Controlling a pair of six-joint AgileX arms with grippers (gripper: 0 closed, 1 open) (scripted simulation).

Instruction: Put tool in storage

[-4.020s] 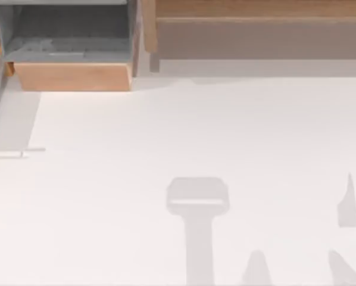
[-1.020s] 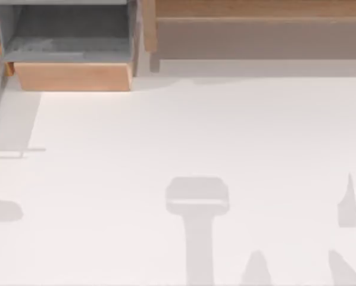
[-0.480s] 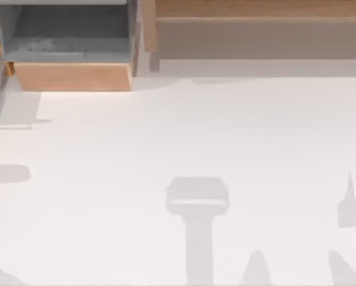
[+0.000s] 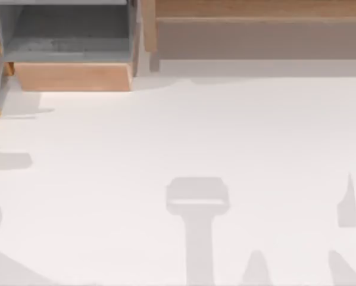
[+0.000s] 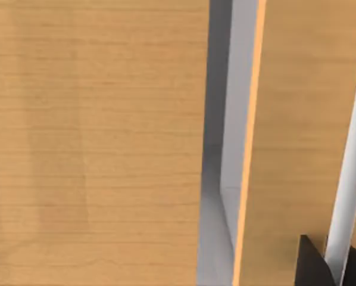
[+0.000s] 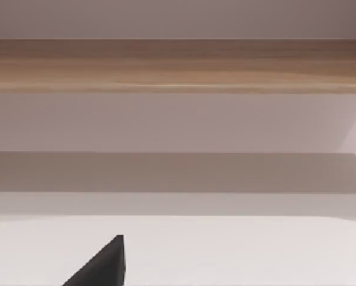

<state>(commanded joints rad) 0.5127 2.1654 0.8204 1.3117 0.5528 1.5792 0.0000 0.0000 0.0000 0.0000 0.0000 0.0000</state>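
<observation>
We are working over a white table (image 4: 184, 131). At its far left corner an open wooden drawer (image 4: 71, 76) with a grey inside is sitting on it, and a long wooden cabinet (image 4: 255, 30) is running along the far edge.

Left finger (image 5: 312, 265): we see two black, flat-faced tips ending in sharp angled corners; matte, without markings; they lie beside the white bar (image 5: 347, 196) that crosses the wooden panel (image 5: 94, 143)
Right finger (image 6: 103, 265): we see a black wedge tapering to a point; plain surface, set below the wooden rail (image 6: 178, 65)
</observation>
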